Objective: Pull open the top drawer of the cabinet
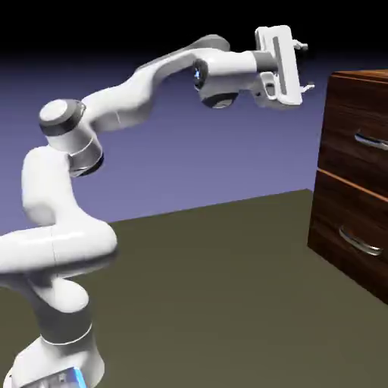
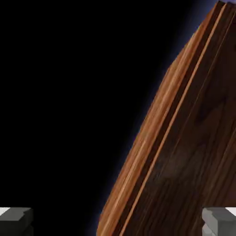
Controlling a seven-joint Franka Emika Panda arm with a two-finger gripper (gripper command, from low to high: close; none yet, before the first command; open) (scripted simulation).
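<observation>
A: Where's the cabinet?
B: At the exterior view's right edge, on the counter; the top drawer sits closed above the lower drawer.
A: And the gripper?
B: Spread wide, holding nothing, up near the cabinet's top corner, with clear air between.
A: Hand view?
B: Slanted wood edge, blackness beside it.
A: Surroundings?
B: Bare dark counter, violet backdrop.

One cabinet is seen at the right of the frame, with two drawers counted, the top drawer and a lower drawer, and two silver handles.
</observation>
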